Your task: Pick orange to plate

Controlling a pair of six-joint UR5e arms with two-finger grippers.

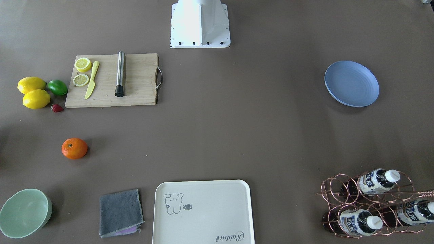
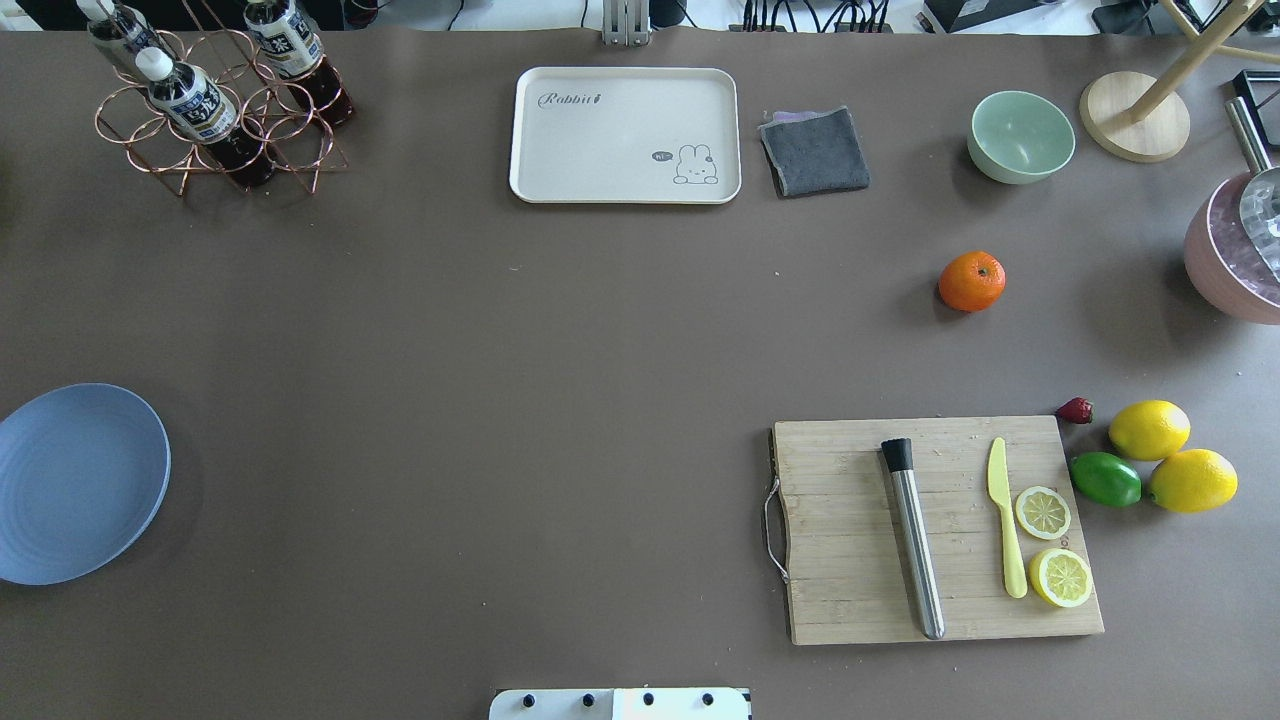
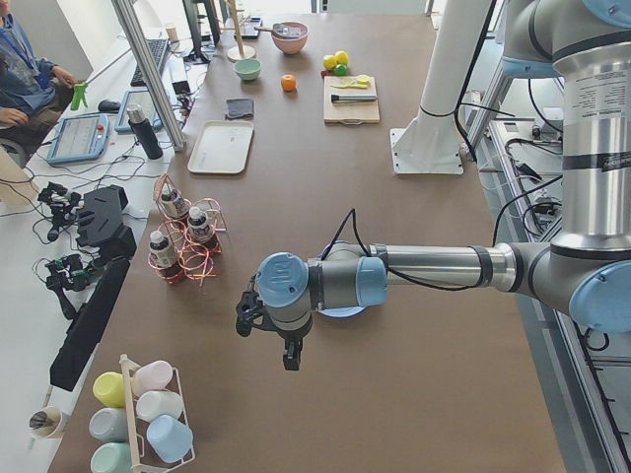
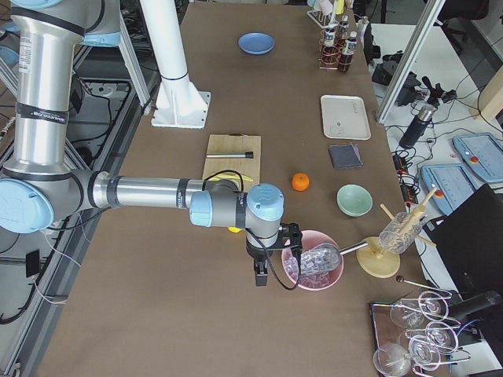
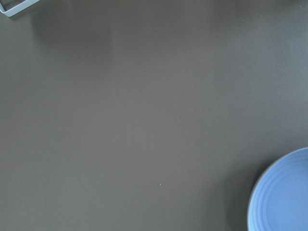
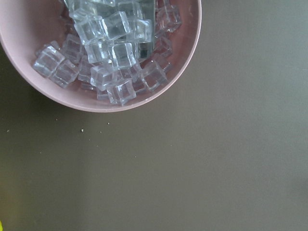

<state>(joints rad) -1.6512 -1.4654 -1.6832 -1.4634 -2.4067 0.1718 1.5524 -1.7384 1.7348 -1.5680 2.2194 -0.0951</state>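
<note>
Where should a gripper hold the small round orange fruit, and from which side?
Grip the small round orange fruit across its widest middle, coming straight down from above. It is a ball resting free on the brown table, nothing touching it.

Robot lab, not a kitchen. I work one long brown-covered table (image 3: 394,384) with a white robot pedestal (image 3: 446,99) bolted at its edge. From the left-end camera, at 10 o'clock: an operator (image 3: 18,74) seated at a side bench, a tablet console (image 3: 77,136), and an aluminium frame post (image 3: 148,69). At 2 o'clock: loose cables (image 3: 523,148) beside the table. The cutting board (image 3: 351,101) and bottle rack (image 3: 182,236) read as staged props.
</note>
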